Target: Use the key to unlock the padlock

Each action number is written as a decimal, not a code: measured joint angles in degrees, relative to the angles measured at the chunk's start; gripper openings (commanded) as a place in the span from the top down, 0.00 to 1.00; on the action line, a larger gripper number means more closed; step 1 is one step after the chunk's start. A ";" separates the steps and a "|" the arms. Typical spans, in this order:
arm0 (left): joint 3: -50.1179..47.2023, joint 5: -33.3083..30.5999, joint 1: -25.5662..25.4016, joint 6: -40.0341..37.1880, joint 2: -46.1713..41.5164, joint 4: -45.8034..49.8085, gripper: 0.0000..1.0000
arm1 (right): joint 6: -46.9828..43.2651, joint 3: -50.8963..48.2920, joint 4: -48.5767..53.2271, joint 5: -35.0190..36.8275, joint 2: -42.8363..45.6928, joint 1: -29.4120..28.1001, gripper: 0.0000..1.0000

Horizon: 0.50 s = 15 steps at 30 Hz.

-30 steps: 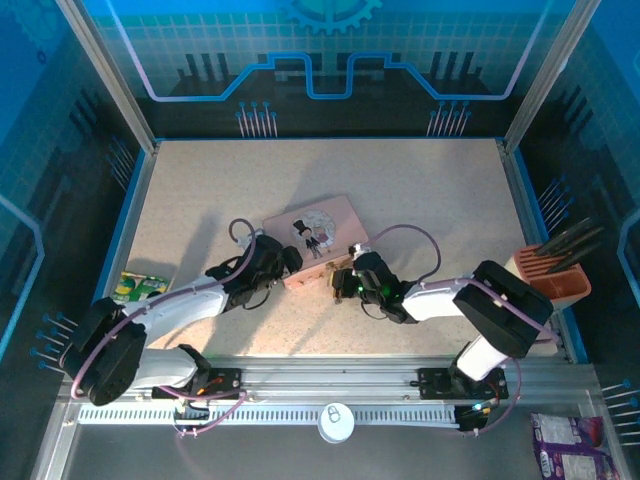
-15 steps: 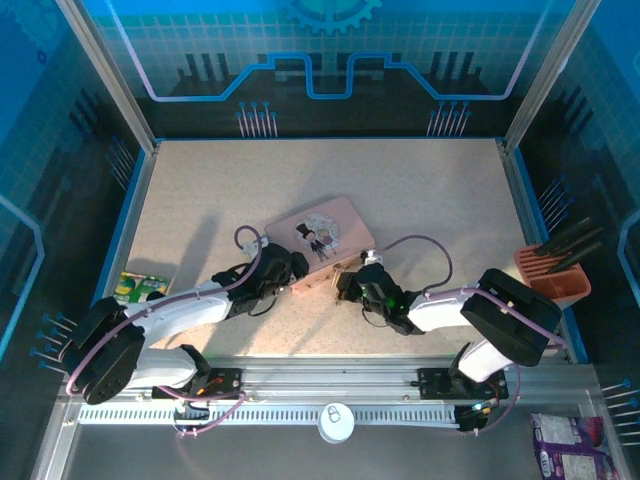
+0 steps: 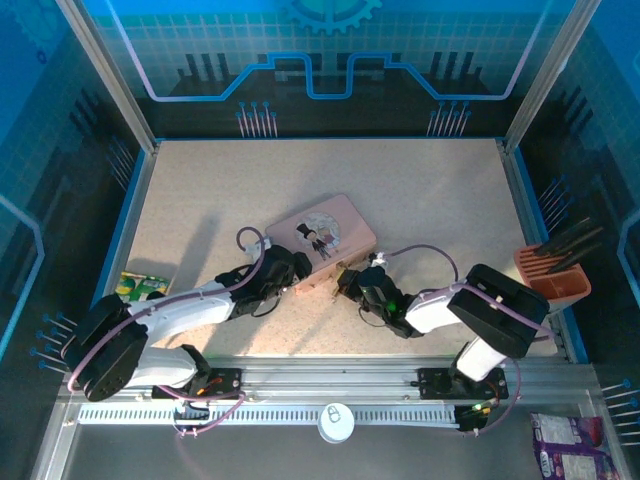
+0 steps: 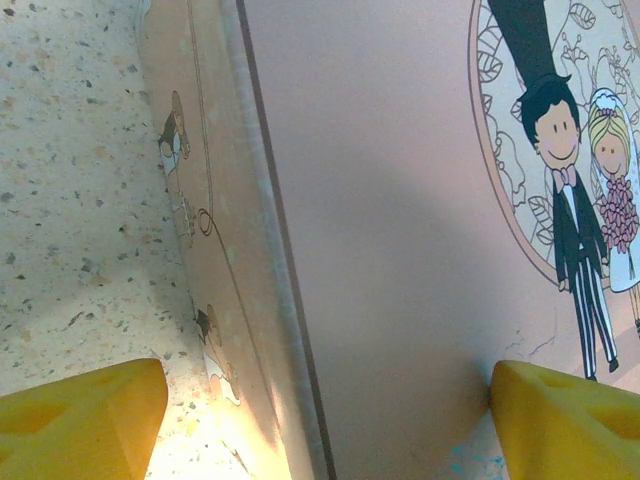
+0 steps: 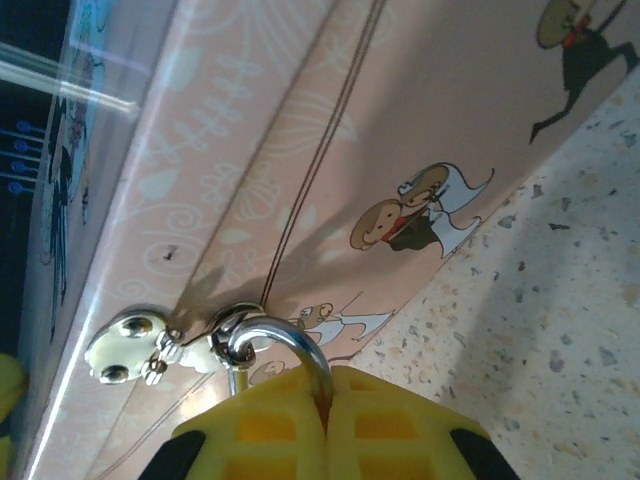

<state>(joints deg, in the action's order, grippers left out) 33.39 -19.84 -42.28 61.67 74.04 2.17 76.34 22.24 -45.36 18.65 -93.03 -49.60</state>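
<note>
1. The bench (image 3: 420,190) is a speckled beige top.
2. The left arm (image 3: 190,308) reaches from the near-left corner toward the middle. The left gripper (image 3: 290,268) is at the near-left end of the pink tin. In the left wrist view its yellow fingers (image 4: 80,420) stand wide apart, one over the bench and the other over the lid, with the tin's long edge between them. Whether either pad touches the tin cannot be told.
3. The right arm (image 3: 480,310) reaches in from the near-right corner. The right gripper (image 3: 345,282) is against the tin's near side wall.
4. The pink tin (image 3: 322,236) lies flat near the middle of the bench, turned at an angle to its edges. Its lid carries a round drawing of a bride and groom (image 4: 585,200).
5. An orange holder (image 3: 555,272) with dark utensils stands by the right edge.
6. A green packet (image 3: 140,287) lies at the left edge.
7. A white disc (image 3: 336,420) sits on the rail in front of the near edge.
8. The padlock (image 5: 290,345) hangs from the cream clasp (image 5: 135,350) on the tin's side wall. The right gripper's fingers (image 5: 260,430) are pressed together on its silver shackle and hide the body.
</note>
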 measured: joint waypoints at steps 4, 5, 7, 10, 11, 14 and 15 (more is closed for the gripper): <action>0.00 -0.33 0.00 0.15 0.55 -0.83 0.14 | 3.50 0.42 -2.97 -0.52 -2.43 0.90 1.00; 0.00 -0.39 0.00 0.22 0.68 -1.03 0.14 | 4.39 0.52 -3.89 -0.81 -3.04 1.20 1.00; 0.00 -0.55 0.00 0.48 0.96 -1.33 0.14 | 6.03 0.66 -5.11 -1.27 -3.87 1.64 1.00; 0.31 -0.79 0.00 0.98 1.46 -1.62 0.14 | 7.82 0.70 -5.79 -1.36 -4.20 1.97 1.00; 0.48 -0.92 0.00 1.05 1.75 -1.62 0.14 | 8.41 0.70 -5.92 -1.29 -4.20 2.10 1.00; 1.25 -1.07 0.00 1.09 2.54 -1.42 0.14 | 9.84 0.70 -6.12 -1.22 -4.20 2.58 1.00; 1.46 -1.20 0.00 1.22 2.78 -1.38 0.14 | 10.23 0.70 -6.14 -1.27 -4.20 2.73 1.00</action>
<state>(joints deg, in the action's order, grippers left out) 34.85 -21.04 -42.28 62.89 76.82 0.80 86.56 22.94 -51.51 17.39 -97.23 -46.87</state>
